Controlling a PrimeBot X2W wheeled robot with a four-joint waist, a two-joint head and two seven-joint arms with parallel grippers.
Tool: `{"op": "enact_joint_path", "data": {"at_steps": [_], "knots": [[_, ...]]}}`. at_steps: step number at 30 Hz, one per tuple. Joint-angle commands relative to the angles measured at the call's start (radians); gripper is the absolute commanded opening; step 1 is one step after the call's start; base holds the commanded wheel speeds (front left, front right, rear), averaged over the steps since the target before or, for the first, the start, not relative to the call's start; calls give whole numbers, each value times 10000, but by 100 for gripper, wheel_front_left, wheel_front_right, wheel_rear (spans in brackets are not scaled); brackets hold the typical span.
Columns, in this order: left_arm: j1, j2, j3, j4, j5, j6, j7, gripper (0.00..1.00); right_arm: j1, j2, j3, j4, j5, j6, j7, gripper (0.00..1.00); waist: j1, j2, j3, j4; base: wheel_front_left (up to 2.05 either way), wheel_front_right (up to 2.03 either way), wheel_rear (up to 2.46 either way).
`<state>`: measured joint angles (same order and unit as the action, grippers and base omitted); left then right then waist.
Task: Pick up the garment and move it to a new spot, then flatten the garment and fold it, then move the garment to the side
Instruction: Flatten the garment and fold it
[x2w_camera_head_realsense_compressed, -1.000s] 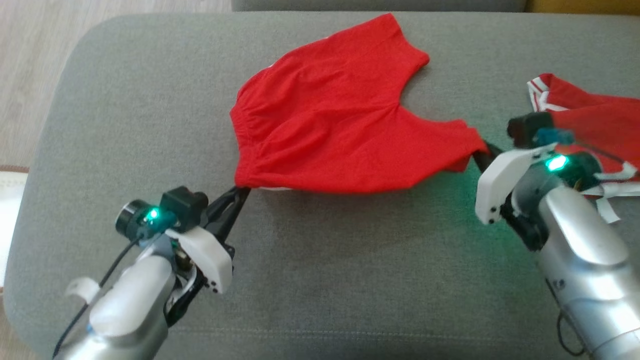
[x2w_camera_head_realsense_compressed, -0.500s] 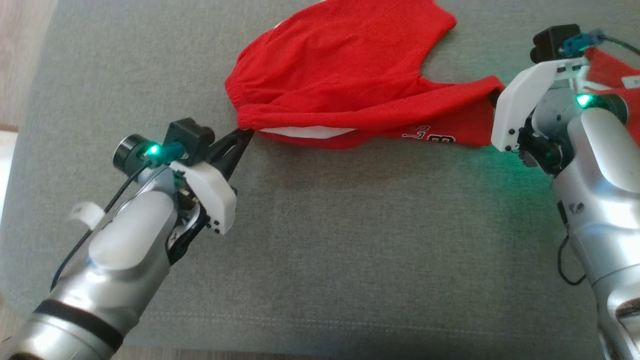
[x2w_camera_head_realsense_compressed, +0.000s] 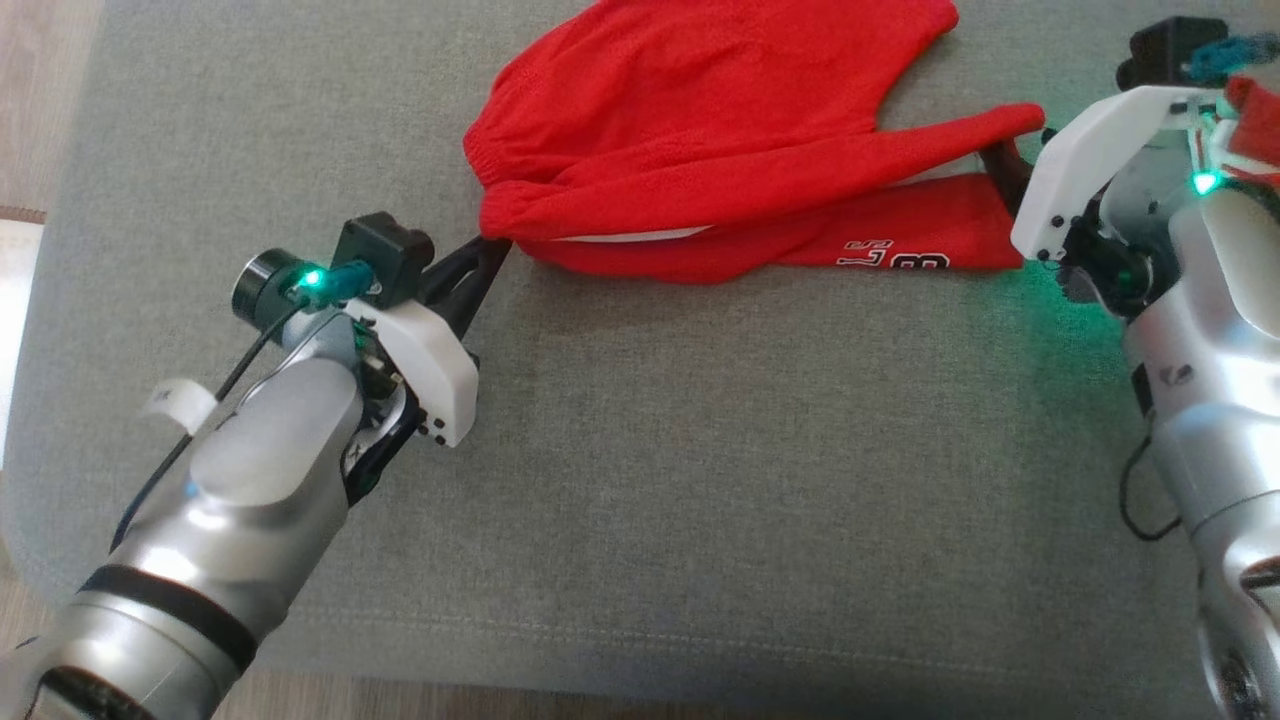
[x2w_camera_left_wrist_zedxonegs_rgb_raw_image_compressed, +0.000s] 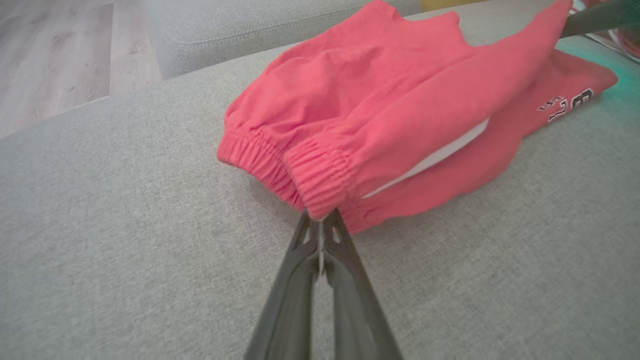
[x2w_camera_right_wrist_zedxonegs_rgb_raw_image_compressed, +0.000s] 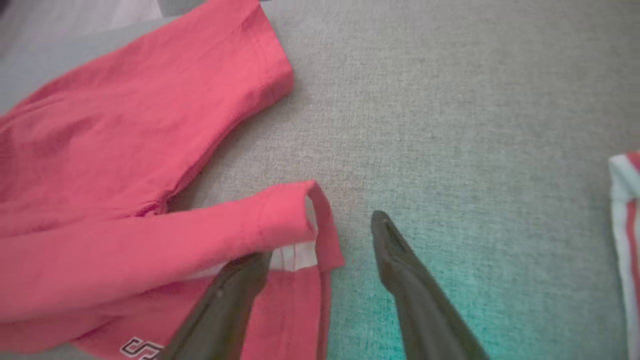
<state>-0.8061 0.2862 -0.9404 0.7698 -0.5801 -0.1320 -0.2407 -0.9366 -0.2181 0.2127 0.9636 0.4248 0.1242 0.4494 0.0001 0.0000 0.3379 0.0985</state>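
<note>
The garment, a pair of red shorts with a white side stripe and black print, lies partly folded on the grey cushion. My left gripper is shut on the elastic waistband corner, seen close up in the left wrist view, where the gripper pinches the garment. My right gripper stands at the leg end. In the right wrist view this gripper is open. Its left finger lies under the folded leg hem of the garment, and its right finger is over bare cushion.
A second red piece with white stripes lies at the far right, behind my right wrist, and its edge appears in the right wrist view. Wooden floor runs past the cushion's left edge.
Both grippers carried the near edge of the shorts up and over, so the printed underside now faces up. My right gripper then opened and let go of the leg hem. The head camera also shifted.
</note>
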Motion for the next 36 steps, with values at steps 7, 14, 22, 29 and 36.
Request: {"op": "enact_joint_path", "data": {"at_steps": [7,14,22,29,36], "knots": [[-402,243,286,146,-100,14,-199,100,-349,274,-127,160,16,65,-1264,100,-1,0,-275,-206,0,0,0],[8,283,1035,-256,-53,166,-207,100,75,480,-311,255,-57,65,-2901,100,-1,0,-758,-473,0,0,0],[987,430,2580,-1601,-32,754,-209,100,1095,477,-64,-959,309,65,-4464,100,-1,0,-1367,-825,0,0,0],[2771,225,4935,-4035,275,1483,-209,100,3151,439,-400,-3223,341,65,-5864,100,-1,0,-1910,-1123,0,0,0],[4507,-684,6683,-6021,869,1660,-210,100,5478,1158,-1310,-5482,-551,65,-6403,100,-1,0,-2045,-1252,0,0,0]]}}
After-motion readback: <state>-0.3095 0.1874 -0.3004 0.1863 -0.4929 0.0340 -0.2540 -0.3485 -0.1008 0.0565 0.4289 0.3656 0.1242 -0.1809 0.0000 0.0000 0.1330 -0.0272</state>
